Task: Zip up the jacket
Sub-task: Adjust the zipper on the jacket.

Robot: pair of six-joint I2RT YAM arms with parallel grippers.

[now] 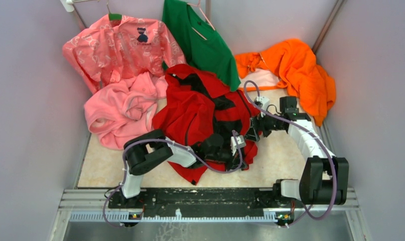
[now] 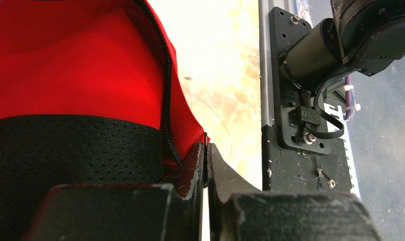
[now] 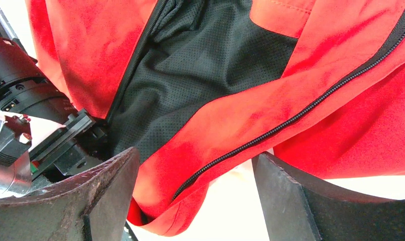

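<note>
- Jacket [image 1: 190, 108] lies crumpled mid-table [image 2: 225, 75], front open and black mesh lining [image 3: 200, 70] showing. The zip is not joined yet.
- L gripper [image 2: 206, 153]: fingers pressed nearly together, only a hairline slit btw them. It sits at the jacket's near hem, where the hem zip track [image 2: 166, 100] curls down to one finger. View is too close to say if the track's end is nipped or just lies beside.
- R gripper [image 3: 195, 155]: fingers spread wide, gripping nothing.
- Key relation: a red front edge with zip teeth [image 3: 300, 113] passes through the R gap. Its long axis runs diagonally, from low btw the fingers up and away to the right, so it crosses the gap rather than lying along it.
- R arm is nearer this edge; L is at the bottom end.
- Next, prob: R closes across the edge, then the two ends need lining up at the hem.
</note>
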